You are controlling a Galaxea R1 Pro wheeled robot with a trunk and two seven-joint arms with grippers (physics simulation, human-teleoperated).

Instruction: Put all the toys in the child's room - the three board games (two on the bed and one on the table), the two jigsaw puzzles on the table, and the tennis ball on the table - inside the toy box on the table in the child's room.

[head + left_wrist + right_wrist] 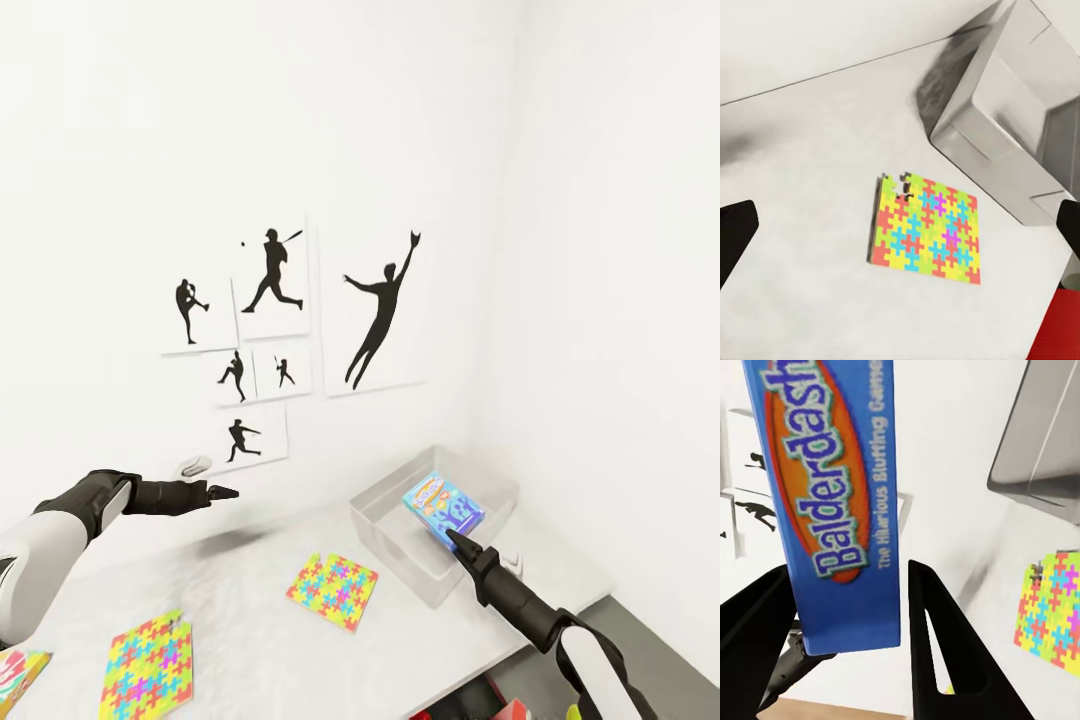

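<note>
One pale tabletop (250,640) is carrying the translucent toy box (400,520) near the corner of the white walls, with two jigsaw puzzles lying flat beside it, one (333,591) close to the box and the other (150,668) well apart nearer the left edge. Over the box the right end effector (452,538) is gripping the small blue board game (443,506) between its fingers, while the left end effector (222,492) is hovering above the tabletop with fingers spread wide and empty.
</note>
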